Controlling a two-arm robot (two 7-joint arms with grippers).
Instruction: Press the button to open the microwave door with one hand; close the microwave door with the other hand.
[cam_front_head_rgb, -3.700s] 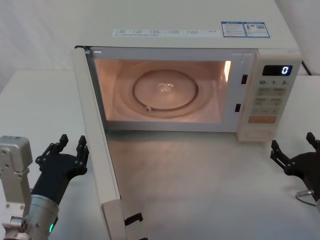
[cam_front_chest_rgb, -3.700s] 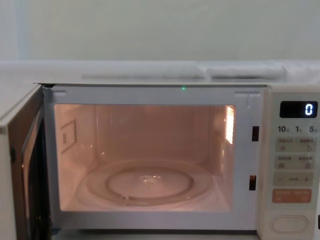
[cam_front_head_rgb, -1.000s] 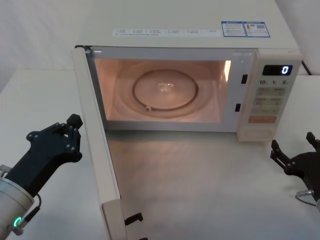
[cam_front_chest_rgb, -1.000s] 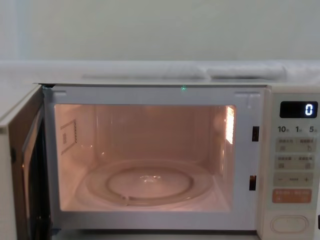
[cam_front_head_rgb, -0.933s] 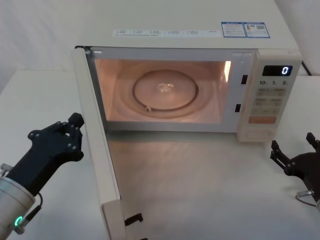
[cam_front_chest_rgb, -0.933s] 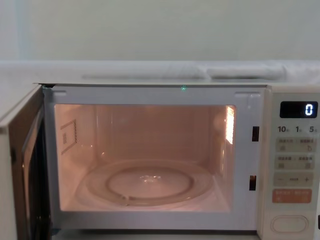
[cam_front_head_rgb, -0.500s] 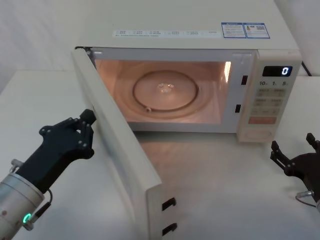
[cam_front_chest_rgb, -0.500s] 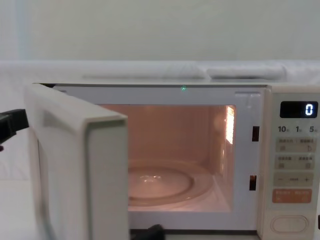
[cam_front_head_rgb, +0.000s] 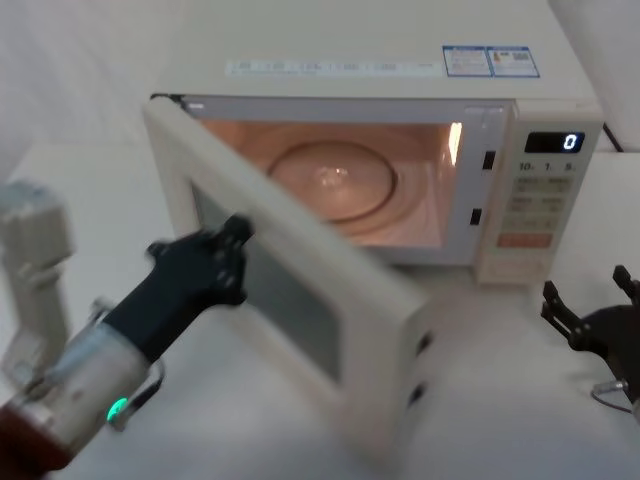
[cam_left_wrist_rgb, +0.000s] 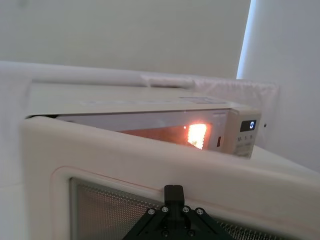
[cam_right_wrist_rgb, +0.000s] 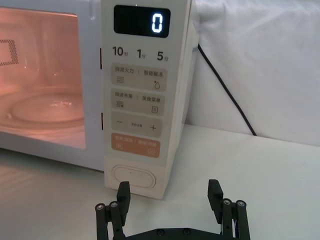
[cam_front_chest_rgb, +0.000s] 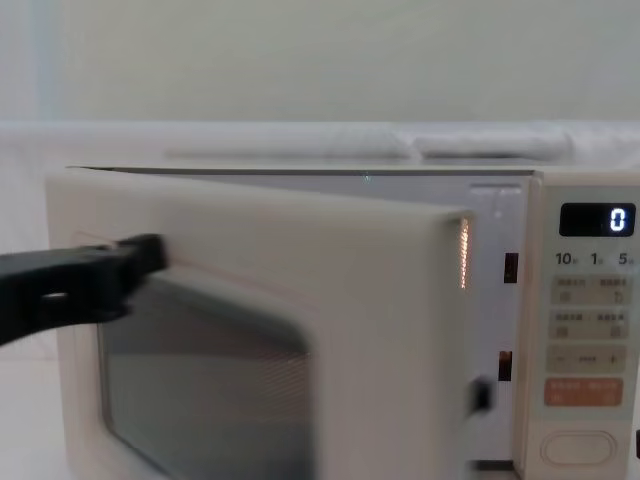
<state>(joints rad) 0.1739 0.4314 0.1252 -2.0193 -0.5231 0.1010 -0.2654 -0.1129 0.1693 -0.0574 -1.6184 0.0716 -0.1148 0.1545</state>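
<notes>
The microwave door stands about half shut, swung at an angle across the lit cavity. My left gripper, black with a silver wrist and green light, is shut and presses its tip against the door's outer face beside the dark window. The left wrist view shows that fingertip on the door. The button is the wide cream key at the foot of the control panel, also at the button. My right gripper hangs open low in front of it, at the table's right.
The glass turntable shows behind the door. The display reads 0. A black cable runs down behind the microwave's right side. White table lies between the door's free edge and my right gripper.
The door has swung further toward shut, from fully open to about halfway. My left gripper has travelled right and forward with it, against its outer face. The right gripper has stayed put.
</notes>
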